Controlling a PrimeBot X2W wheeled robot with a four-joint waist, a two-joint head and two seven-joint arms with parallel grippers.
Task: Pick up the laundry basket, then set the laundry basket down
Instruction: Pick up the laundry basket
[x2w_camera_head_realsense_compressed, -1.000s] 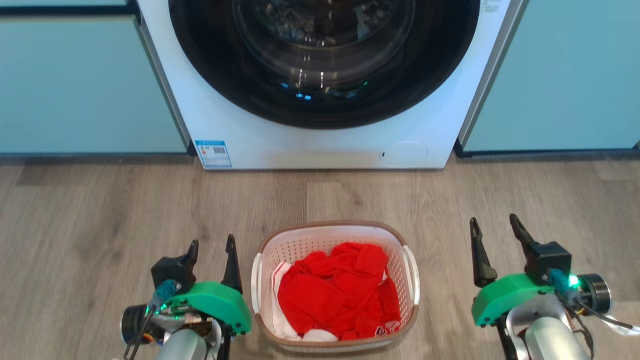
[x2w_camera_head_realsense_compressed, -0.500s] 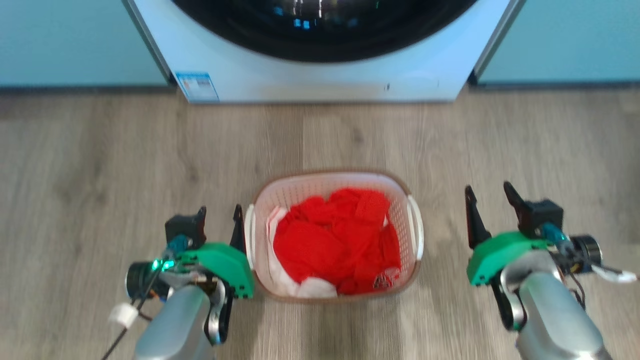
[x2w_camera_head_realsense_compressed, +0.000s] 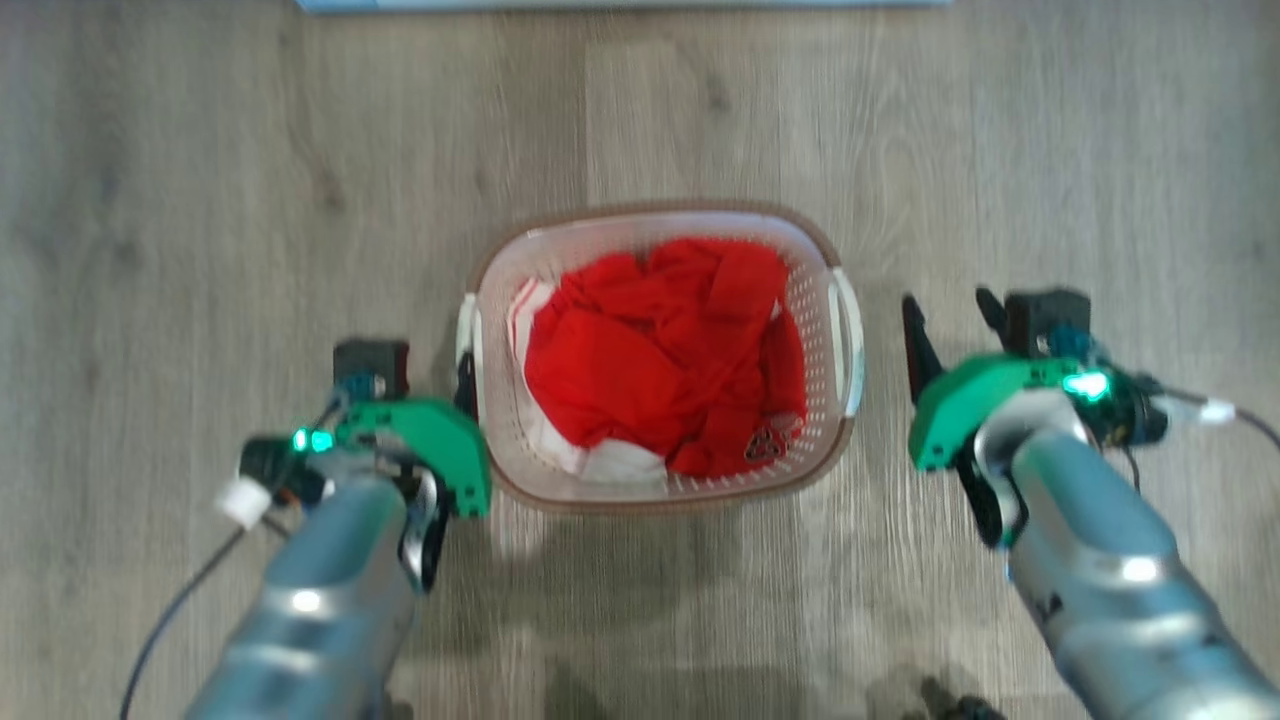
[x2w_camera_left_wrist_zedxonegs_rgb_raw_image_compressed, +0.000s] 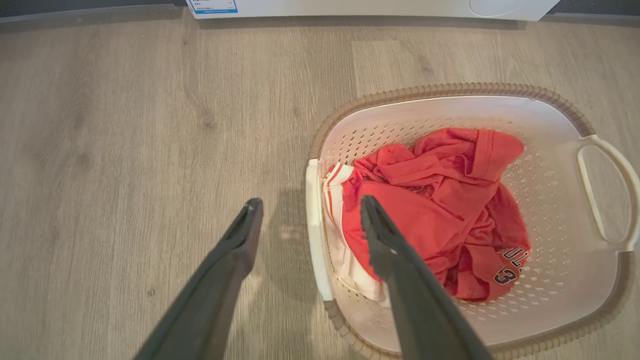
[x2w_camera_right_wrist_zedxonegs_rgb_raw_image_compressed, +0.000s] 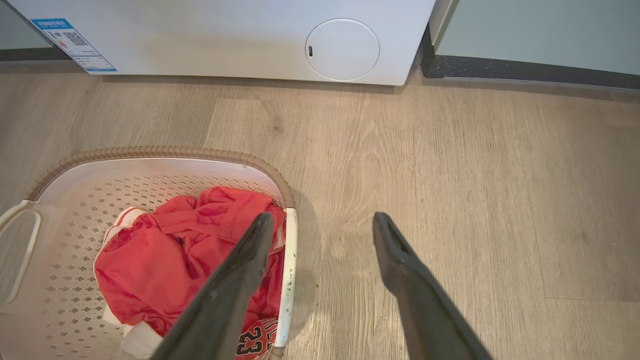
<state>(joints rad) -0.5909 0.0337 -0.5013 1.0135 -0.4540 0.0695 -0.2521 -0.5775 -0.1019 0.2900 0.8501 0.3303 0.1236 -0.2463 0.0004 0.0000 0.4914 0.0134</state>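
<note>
The laundry basket (x2w_camera_head_realsense_compressed: 655, 209) is sitting on the floor (x2w_camera_head_realsense_compressed: 200, 200), its long side running left to right.
The left pincer (x2w_camera_left_wrist_zedxonegs_rgb_raw_image_compressed: 310, 201), fingers wide apart, is hanging just beside the left handle (x2w_camera_left_wrist_zedxonegs_rgb_raw_image_compressed: 314, 235); the right pincer (x2w_camera_head_realsense_compressed: 946, 298), also apart and holding nothing, is hanging a bit farther from the right handle (x2w_camera_head_realsense_compressed: 846, 340).

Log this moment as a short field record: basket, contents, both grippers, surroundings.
basket: laundry basket upright on the wood floor
contents: red garment over some white cloth
left arm: left gripper open, one finger outside and one inside the left handle, contact unclear
right arm: right gripper open, beside the right handle, holding nothing
behind: base of a white washing machine
</note>
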